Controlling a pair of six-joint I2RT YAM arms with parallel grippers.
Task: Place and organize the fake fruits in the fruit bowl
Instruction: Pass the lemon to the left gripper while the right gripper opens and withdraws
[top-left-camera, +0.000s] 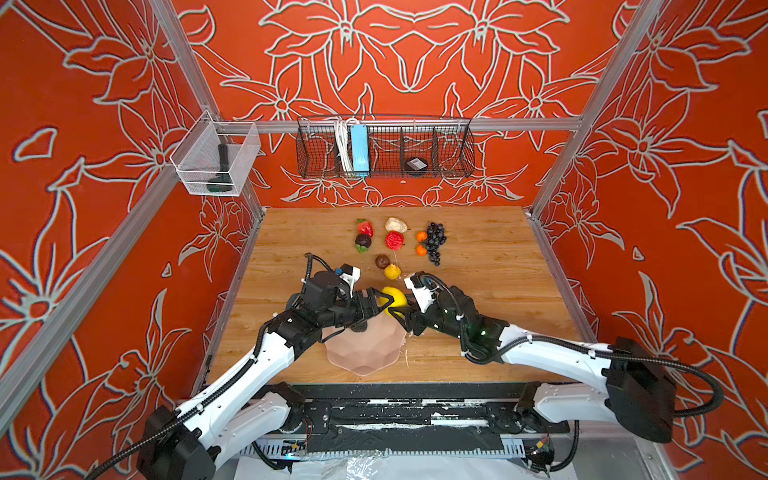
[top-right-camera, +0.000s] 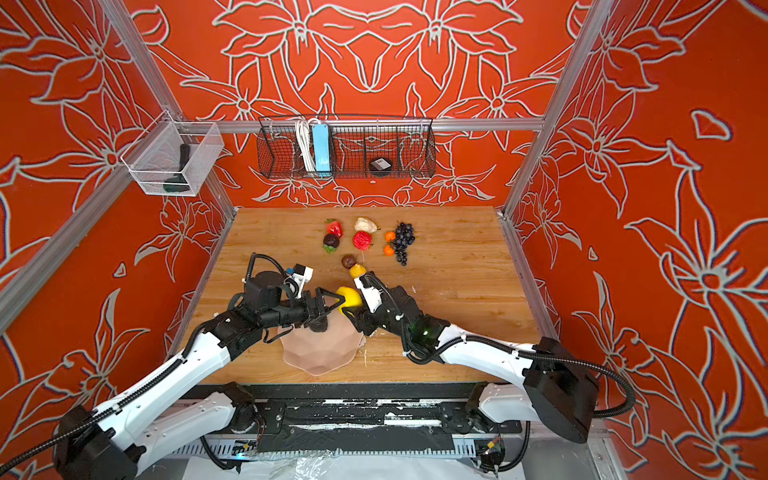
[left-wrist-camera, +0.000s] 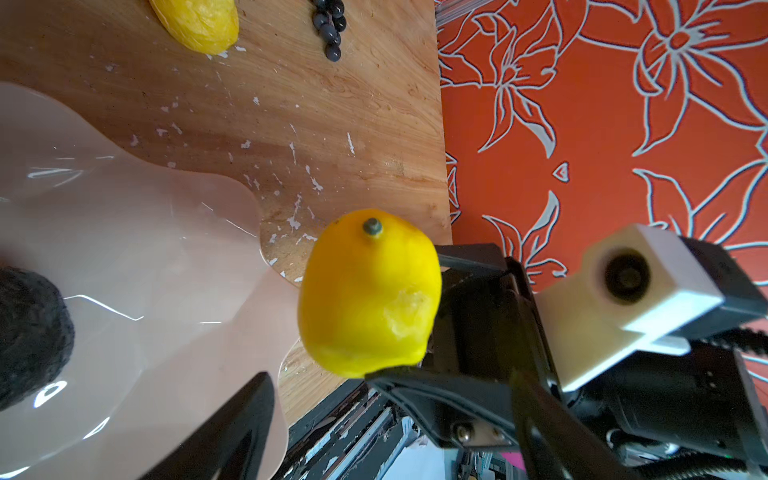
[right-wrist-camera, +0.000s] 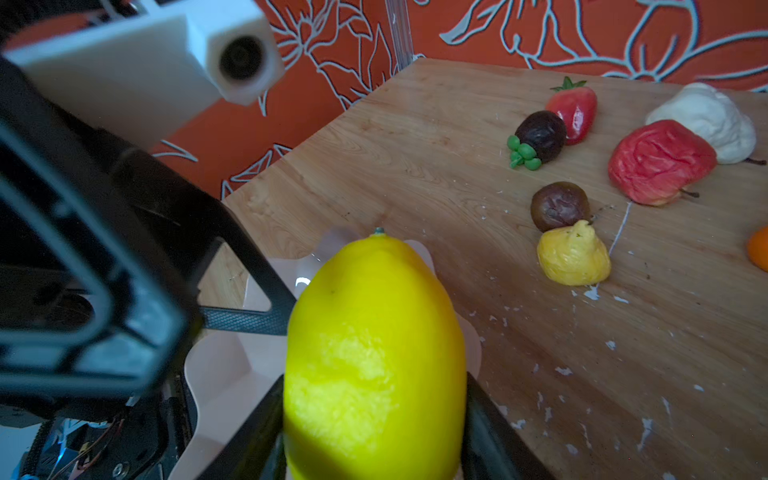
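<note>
1. The right gripper (right-wrist-camera: 374, 419) is partly closed on the large lemon (top-left-camera: 395, 300), with one finger on each side. It holds the lemon in the air over the far rim of the fruit bowl (top-left-camera: 365, 353).
2. The left gripper (top-left-camera: 379, 308) is spread wide and holds nothing. It hovers over the far part of the bowl, left of the lemon. One fingertip (right-wrist-camera: 249, 322) is against the lemon's side or just beside it; I cannot tell which.
3. A dark avocado (left-wrist-camera: 29, 332) lies in the bowl under the left gripper.
4. On the table (top-left-camera: 498, 291), just beyond the bowl, lie a small yellow fruit (top-left-camera: 392, 272) and a brown fruit (top-left-camera: 382, 261).
5. Farther back are the strawberry (top-left-camera: 365, 227), mangosteen (top-left-camera: 363, 242), apple (top-left-camera: 394, 240), beige fruit (top-left-camera: 395, 225) and grapes (top-left-camera: 435, 241).
</note>
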